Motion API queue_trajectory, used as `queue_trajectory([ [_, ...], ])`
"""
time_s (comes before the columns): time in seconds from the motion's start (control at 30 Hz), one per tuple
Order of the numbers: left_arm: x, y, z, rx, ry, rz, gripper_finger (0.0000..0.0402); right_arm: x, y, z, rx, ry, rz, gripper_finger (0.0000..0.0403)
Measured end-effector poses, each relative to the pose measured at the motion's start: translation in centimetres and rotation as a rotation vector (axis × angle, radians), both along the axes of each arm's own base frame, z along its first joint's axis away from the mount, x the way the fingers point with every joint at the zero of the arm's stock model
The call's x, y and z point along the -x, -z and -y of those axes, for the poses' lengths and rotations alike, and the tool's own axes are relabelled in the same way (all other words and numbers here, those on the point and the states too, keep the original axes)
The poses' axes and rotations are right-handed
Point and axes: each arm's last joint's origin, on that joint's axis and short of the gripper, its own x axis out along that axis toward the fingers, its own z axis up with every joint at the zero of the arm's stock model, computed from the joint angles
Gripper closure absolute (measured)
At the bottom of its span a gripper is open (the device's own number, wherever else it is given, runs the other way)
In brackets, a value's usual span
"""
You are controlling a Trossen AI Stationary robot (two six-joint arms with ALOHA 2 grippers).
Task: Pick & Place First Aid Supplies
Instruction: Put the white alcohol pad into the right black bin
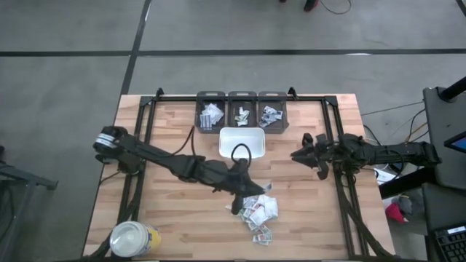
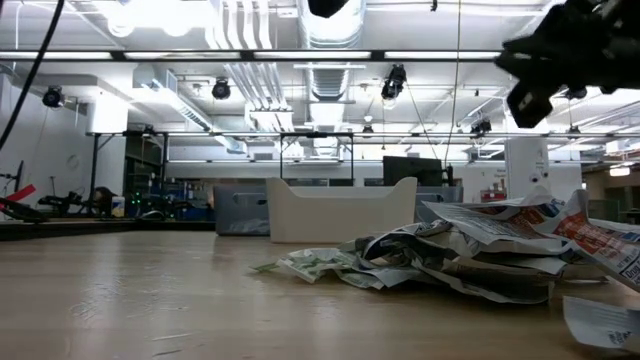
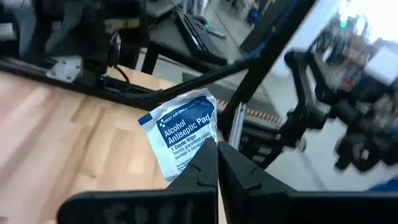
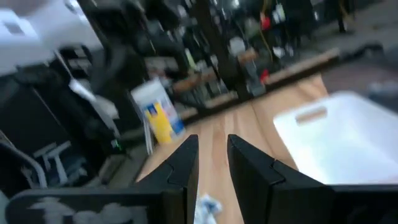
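Wooden table (image 1: 175, 124), white tray (image 1: 241, 140), packet pile (image 1: 260, 211), perhaps a jar (image 1: 133, 239)

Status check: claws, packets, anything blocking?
Left claw shut on alcohol pad, lifted above pile. Right claw open, empty, beside tray. Nothing blocking.

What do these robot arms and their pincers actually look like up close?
Both arms are dark, slim and jointed, with black cables looping beside them. The left gripper ends in two black wedge-shaped fingers tapering to points. The right gripper has the same matte black angular fingers on a broad dark base.
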Motion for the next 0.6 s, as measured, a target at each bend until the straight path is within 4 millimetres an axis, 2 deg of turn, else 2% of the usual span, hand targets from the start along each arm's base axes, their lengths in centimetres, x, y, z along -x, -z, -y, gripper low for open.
queue_trajectory([
  [0.17, -1.3, 0.4, -0.1, 0.189, -0.027, 0.069, 0.0401, 0.2, -1.4, -0.1, 0.004, -0.03, 0.144, 0.0329],
  [0.33, -2.2, 0.4, -1.1, 0.347, 0.011, 0.105, 0.0401, 0.2, -1.5, -0.3, 0.071, -0.086, 0.168, 0.033],
  [0.6, -3.2, 1.1, -4.2, 0.471, 0.002, 0.06, 0.0401, 0.2, -1.9, -0.3, 0.067, -0.09, 0.173, 0.0279],
])
